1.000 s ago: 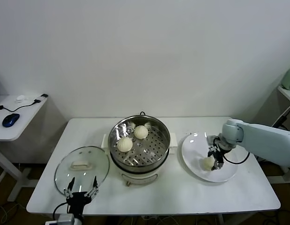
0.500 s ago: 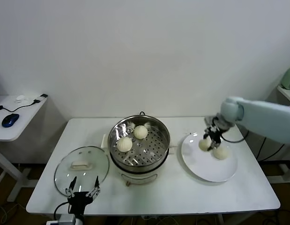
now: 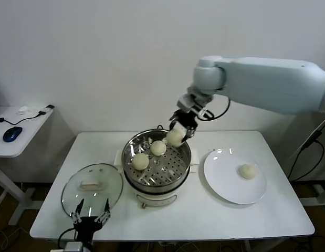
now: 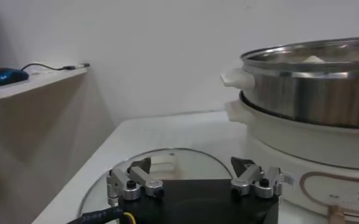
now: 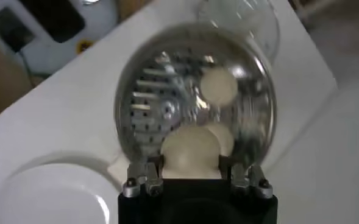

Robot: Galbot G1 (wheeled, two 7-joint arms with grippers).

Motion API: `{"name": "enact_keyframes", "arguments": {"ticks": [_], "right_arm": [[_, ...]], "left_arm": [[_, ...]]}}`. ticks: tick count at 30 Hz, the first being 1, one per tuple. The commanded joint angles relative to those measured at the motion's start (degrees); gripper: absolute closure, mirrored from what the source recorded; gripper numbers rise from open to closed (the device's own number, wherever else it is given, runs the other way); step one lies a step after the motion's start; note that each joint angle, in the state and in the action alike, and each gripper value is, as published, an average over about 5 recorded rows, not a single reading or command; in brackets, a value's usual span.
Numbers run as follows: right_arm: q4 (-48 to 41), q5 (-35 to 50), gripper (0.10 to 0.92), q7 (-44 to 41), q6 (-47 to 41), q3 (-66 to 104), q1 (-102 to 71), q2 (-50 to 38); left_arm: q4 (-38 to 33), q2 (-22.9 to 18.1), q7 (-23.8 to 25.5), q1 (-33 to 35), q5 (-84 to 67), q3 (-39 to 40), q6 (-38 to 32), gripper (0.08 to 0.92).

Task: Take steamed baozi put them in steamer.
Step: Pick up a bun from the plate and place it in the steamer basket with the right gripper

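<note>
My right gripper is shut on a pale baozi and holds it above the far right rim of the steamer. The held bun fills the jaws in the right wrist view. Two more baozi lie on the perforated tray, one toward the back and one at the front left. One baozi rests on the white plate. My left gripper is open and empty at the table's near left edge, over the glass lid.
The glass lid with a white handle lies left of the steamer. A side desk with a blue mouse stands further left. The wall is close behind the table.
My right gripper lifted a baozi off the plate and carried it left and up to above the steamer. One baozi stays on the plate. The left arm has not moved.
</note>
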Motion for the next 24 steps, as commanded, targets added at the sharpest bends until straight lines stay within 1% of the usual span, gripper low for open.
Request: {"name": "enact_keyframes", "arguments": {"ticks": [1,8,17,24], "right_arm": [[3.21,-14.15,0.414,1.07,18.38,1.69,-7.88,8.02],[0.77,-17.42,0.414,2.77,18.06,1.66,-13.72,8.96],[-1.88,-22.12,0.414,3.55,17.18,2.2,-16.71,8.75],[-3.21,-22.34,0.405,5.56,17.02,2.45,-16.85,9.07]], "left_arm": [[-0.1,0.01,-0.01,0.31,0.02,-0.08,0.01,0.177],[-0.01,-0.35,-0.04,0.51,0.1,-0.16,0.03,0.177],[0.22,-0.69,-0.22,0.64,0.09,-0.09,-0.18,0.177],[0.18,-0.8,-0.24,0.51,0.04,-0.01,-0.18,0.177]]}}
